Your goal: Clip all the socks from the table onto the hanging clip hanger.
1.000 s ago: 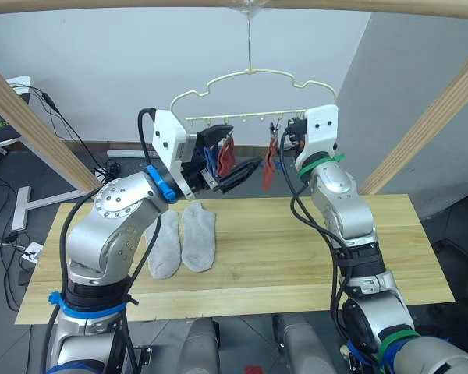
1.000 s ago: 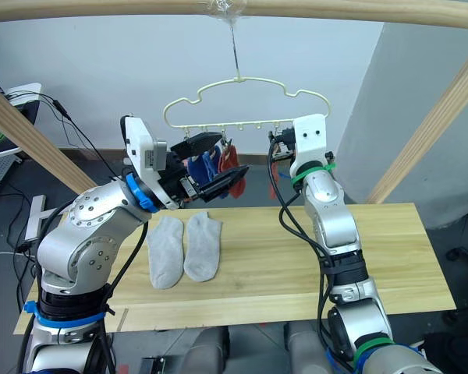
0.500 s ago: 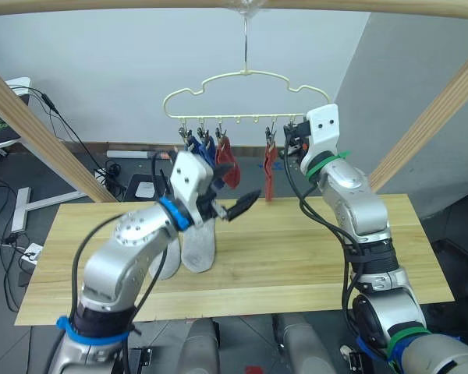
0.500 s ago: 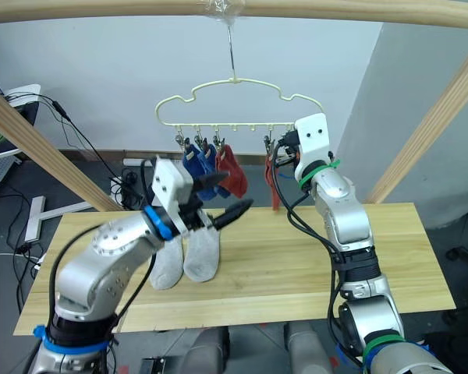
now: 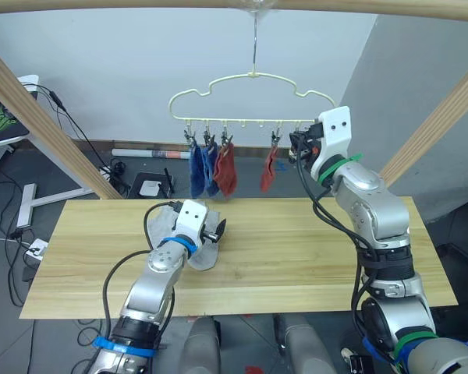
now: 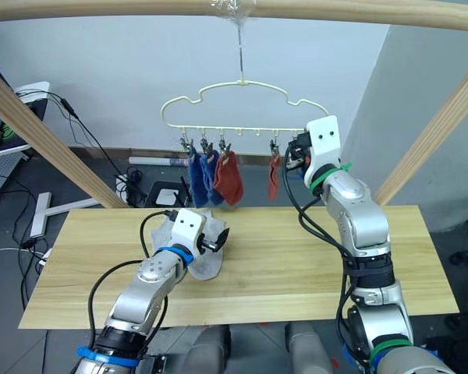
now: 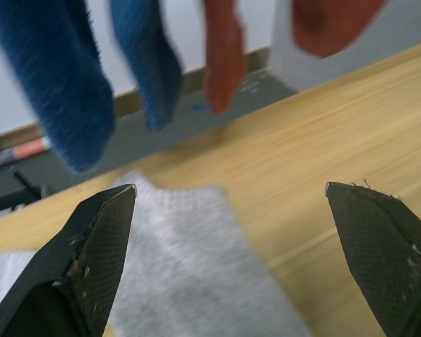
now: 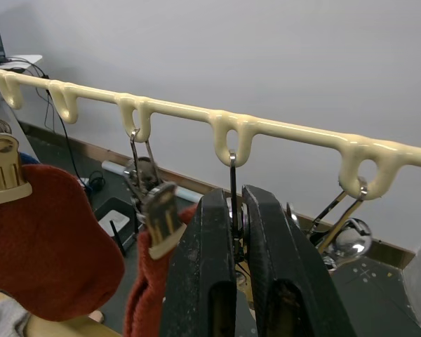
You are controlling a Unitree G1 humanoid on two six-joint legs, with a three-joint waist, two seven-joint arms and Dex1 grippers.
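We see a long pale wood tabletop [image 5: 296,257] under a wooden frame, with a pale yellow clip hanger [image 5: 252,97] hanging by its hook above the far edge. Compared with a second ago, our head camera has shifted a little, so the whole scene sits slightly differently.

Four socks now hang from the clip hanger: two blue socks [image 5: 201,169] side by side towards the left, a rust red sock [image 5: 225,169] touching them, and a second rust red sock [image 5: 269,167] apart to the right. Half a second ago they hung the same way.

Two light grey socks [image 6: 205,253] lie flat on the tabletop, left of centre, largely covered by our left arm.

Our left gripper [image 5: 216,230] was raised at the hanging socks a second ago. It has since come down and now hovers low over the grey socks, its fingers spread wide and holding nothing. In the left wrist view the two black fingertips [image 7: 102,242] stand far apart, with grey fabric [image 7: 189,267] between them.

Our right gripper [image 8: 237,232] stays up at the right end of the hanger, as before. In the right wrist view its fingers are pressed nearly together around a thin metal clip wire [image 8: 232,184] hanging from a loop of the hanger.
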